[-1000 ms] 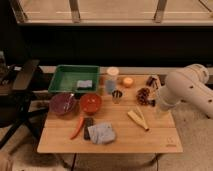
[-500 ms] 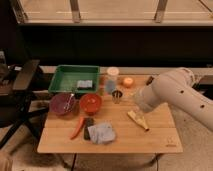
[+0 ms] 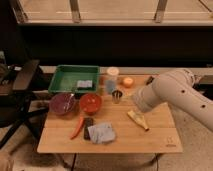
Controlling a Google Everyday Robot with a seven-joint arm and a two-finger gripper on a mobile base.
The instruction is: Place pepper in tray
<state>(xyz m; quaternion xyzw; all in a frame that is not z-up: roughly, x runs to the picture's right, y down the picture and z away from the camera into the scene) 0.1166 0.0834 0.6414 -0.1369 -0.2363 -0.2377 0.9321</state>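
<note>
On the near left part of the wooden table (image 3: 160,132), the pepper (image 3: 77,127) lies just in front of the red bowl (image 3: 90,103), beside a grey-blue cloth (image 3: 102,133) and apart from the green tray (image 3: 60,80) at the far left. The white arm (image 3: 175,92) reaches in from the right. Its gripper (image 3: 136,104) is over the tongs (image 3: 138,119); I cannot tell whether it is open or closed.

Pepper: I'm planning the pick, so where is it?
In the camera view the pepper lies front-left on the table, just before the red bowl; the pincer is hidden behind the white arm at right.
</note>
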